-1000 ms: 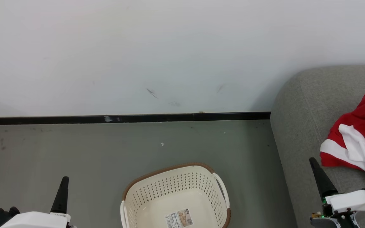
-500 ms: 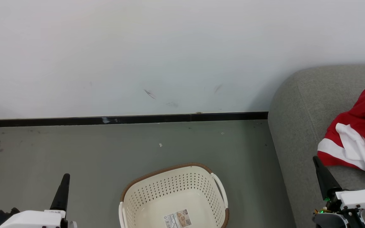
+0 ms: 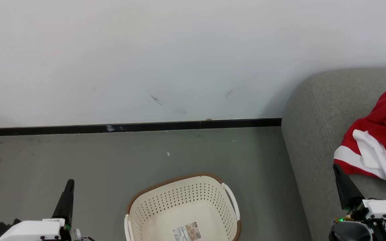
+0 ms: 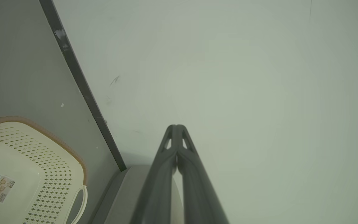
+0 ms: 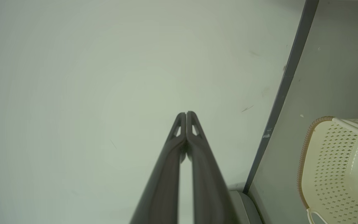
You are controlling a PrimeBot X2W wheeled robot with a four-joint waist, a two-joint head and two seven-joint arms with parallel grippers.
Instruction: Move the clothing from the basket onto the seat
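Seat (image 3: 313,134) right of basket (image 3: 179,197). Basket shows its bare bottom, so unloading looks done. Clothing (image 3: 380,140) heaped on seat, well right of basket. Right gripper (image 3: 337,169) clenched on nothing, tip near clothing's hem. Left gripper (image 3: 69,184) clenched, idle, left of basket.
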